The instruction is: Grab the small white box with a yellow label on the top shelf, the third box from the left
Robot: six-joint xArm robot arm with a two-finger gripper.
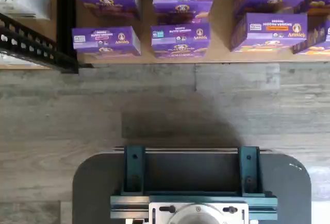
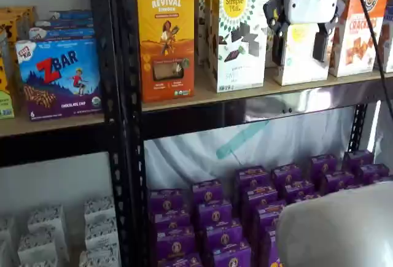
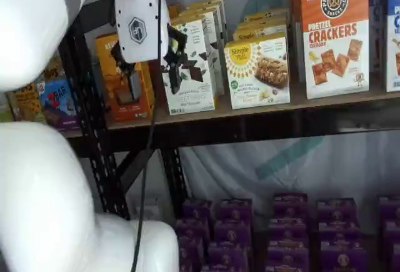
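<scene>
The small white box (image 3: 257, 72), short with a round yellow logo and a brownish food picture, stands on the top shelf (image 3: 312, 104) between a taller white box and a crackers box. In a shelf view it (image 2: 301, 58) shows partly behind my gripper (image 2: 299, 46), which hangs in front of the shelf and clear of it. The two black fingers stand apart with nothing between them, so the gripper (image 3: 149, 69) is open in both shelf views. The wrist view shows neither the box nor the fingers.
On the top shelf also stand an orange box (image 2: 166, 40), a taller white box with dark cookie pieces (image 2: 239, 40) and a white-and-orange crackers box (image 3: 334, 34). Purple boxes (image 1: 180, 36) fill the board below. The white arm (image 3: 50, 209) bulks at the left.
</scene>
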